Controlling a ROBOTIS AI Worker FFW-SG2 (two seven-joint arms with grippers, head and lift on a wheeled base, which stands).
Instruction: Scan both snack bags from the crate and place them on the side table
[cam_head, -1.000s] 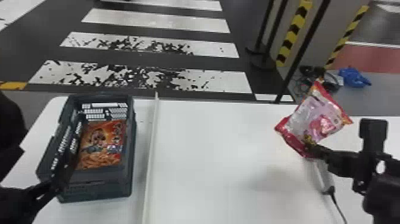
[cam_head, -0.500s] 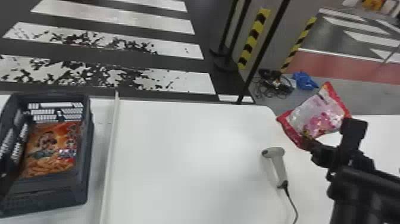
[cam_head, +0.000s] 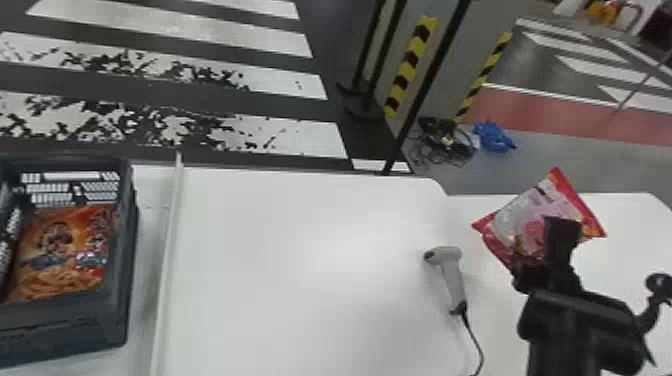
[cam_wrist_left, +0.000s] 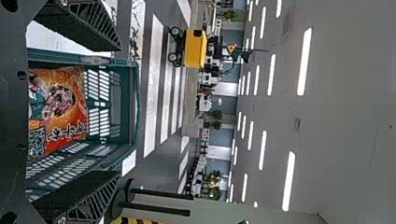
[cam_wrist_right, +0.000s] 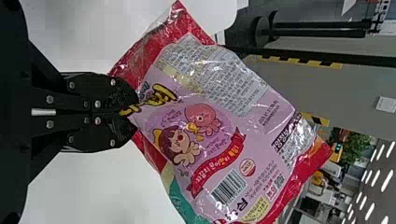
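Observation:
My right gripper (cam_head: 532, 265) is over the right part of the tables in the head view, holding the pink and red snack bag (cam_head: 535, 215) above the surface. In the right wrist view the right gripper (cam_wrist_right: 133, 112) is shut on an edge of that snack bag (cam_wrist_right: 205, 135), its printed side and barcode facing the camera. The orange snack bag (cam_head: 65, 250) lies in the dark crate (cam_head: 132, 280) at the left. My left gripper (cam_wrist_left: 116, 112) stands open at the crate (cam_wrist_left: 135, 107), its fingers apart, with the orange bag (cam_wrist_left: 60, 112) beyond. A grey scanner (cam_head: 450, 275) lies on the table.
A raised white strip (cam_head: 167, 280) runs along the white table (cam_head: 300, 275) between crate and scanner. The scanner's cable trails to the front edge. The side table (cam_head: 630, 215) adjoins at the right. Black posts and a blue item (cam_head: 492, 136) stand or lie on the floor behind.
The head view has turned rightward, so crate and table sit farther left. The right gripper, with the pink bag, has moved right, away from the scanner, which is now uncovered.

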